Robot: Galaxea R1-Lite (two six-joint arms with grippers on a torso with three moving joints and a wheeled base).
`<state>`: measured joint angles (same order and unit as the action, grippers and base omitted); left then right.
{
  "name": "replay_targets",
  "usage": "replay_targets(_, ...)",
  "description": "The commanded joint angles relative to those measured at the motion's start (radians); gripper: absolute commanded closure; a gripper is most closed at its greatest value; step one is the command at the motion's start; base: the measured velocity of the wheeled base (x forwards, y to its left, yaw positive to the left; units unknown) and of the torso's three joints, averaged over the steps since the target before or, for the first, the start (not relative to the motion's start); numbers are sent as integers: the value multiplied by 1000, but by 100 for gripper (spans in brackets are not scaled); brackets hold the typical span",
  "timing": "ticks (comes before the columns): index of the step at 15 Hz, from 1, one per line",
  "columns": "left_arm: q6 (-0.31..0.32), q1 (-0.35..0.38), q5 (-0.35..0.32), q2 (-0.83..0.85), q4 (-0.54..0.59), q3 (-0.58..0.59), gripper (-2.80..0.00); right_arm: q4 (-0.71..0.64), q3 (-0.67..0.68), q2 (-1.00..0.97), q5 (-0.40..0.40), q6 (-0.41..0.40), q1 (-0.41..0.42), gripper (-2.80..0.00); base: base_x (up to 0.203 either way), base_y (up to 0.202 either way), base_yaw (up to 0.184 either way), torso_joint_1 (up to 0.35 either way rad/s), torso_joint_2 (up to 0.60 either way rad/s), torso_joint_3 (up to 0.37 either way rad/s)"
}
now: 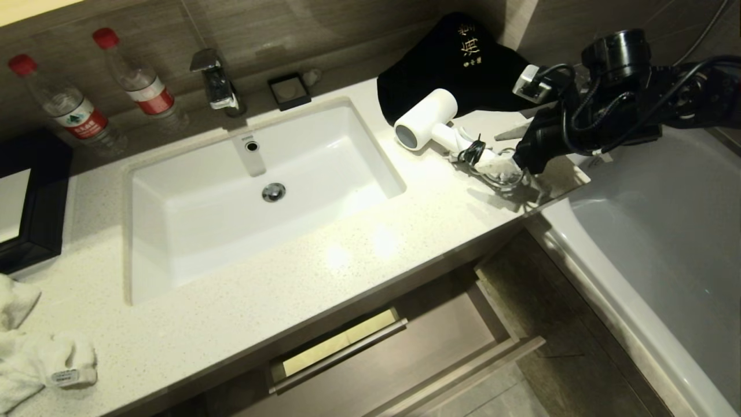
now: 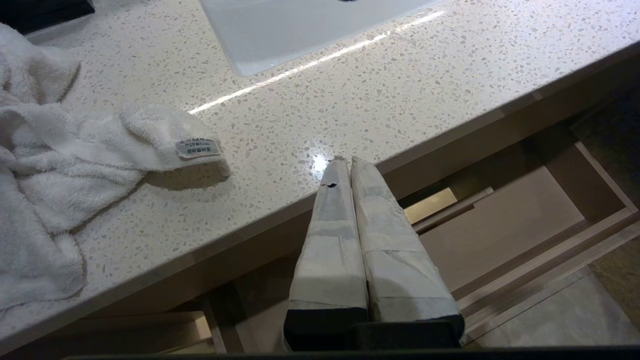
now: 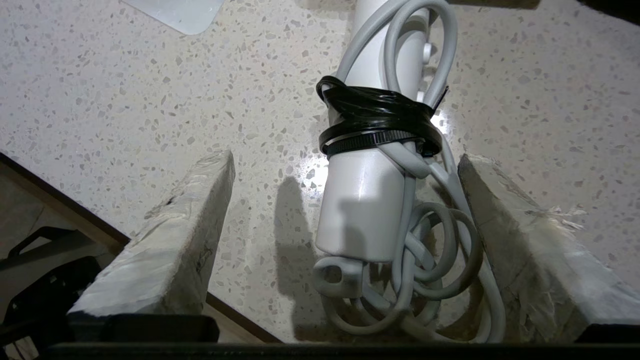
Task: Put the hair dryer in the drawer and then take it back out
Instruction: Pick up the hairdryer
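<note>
The white hair dryer (image 1: 425, 119) lies on the speckled countertop (image 1: 324, 255) right of the sink, grey round end toward the basin. Its handle (image 3: 365, 200), with the coiled cord under a black strap (image 3: 377, 125), points at my right gripper (image 1: 508, 152). That gripper (image 3: 347, 160) is open, with a finger on each side of the handle end and clear gaps to both. The drawer (image 1: 440, 347) stands pulled out below the counter, and nothing shows inside it. My left gripper (image 2: 345, 161) is shut and empty over the counter's front edge, above the drawer (image 2: 510, 220).
A black pouch (image 1: 457, 63) lies just behind the dryer. The sink (image 1: 191, 202), a faucet (image 1: 217, 84) and two water bottles (image 1: 69, 110) are to the left. White towels (image 1: 35, 353) lie at the counter's front left. A bathtub (image 1: 666, 231) borders the counter's right end.
</note>
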<state>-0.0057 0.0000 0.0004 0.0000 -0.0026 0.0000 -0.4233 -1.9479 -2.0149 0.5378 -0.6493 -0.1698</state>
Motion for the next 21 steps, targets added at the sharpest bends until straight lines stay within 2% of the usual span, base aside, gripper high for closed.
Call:
replay_targets(1, 0, 0, 0, 0, 0, 0, 0, 6, 0, -32, 5, -3, 0, -280, 0, 0, 0, 0, 0, 0)
replay_targets(9, 0, 0, 1, 1, 0, 0, 0, 189, 0, -114, 7, 7, 2, -280, 0, 0, 0, 0, 0, 0)
replay_targets(16, 0, 0, 0, 0, 0, 0, 0, 244, 0, -142, 10, 7, 15, -280, 0, 0, 0, 0, 0, 0)
replay_targets(17, 0, 0, 1, 2, 0, 0, 0, 244, 0, -142, 10, 8, 15, 0, 0, 0, 0, 0, 0, 0)
replay_targets(21, 0, 0, 1, 1, 0, 0, 0, 238, 1, -136, 36, 0, 27, 0, 0, 0, 0, 0, 0, 0)
